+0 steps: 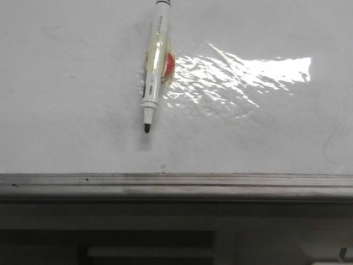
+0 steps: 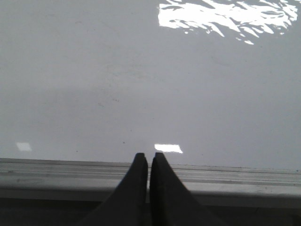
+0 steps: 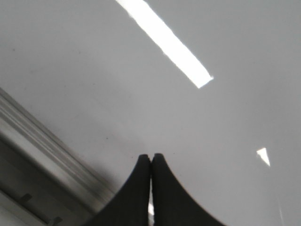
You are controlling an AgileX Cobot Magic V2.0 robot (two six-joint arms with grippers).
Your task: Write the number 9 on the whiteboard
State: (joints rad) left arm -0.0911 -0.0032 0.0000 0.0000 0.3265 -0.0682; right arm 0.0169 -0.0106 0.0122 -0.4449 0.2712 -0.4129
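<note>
Marker pen on whiteboard, left hand over the board's rim, closed, empty, right hand likewise.

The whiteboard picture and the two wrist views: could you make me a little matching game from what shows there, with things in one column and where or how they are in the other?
Things:
1. marker pen
2. whiteboard
3. left hand
4. grey rim

States:
A. closed, holding nothing, over the board's edge
B. lying on the board, black tip toward the rim
C. runs along the board's near edge
D. glossy white, wrinkled film catching glare

Pairs: 1-B, 2-D, 3-A, 4-C
</note>
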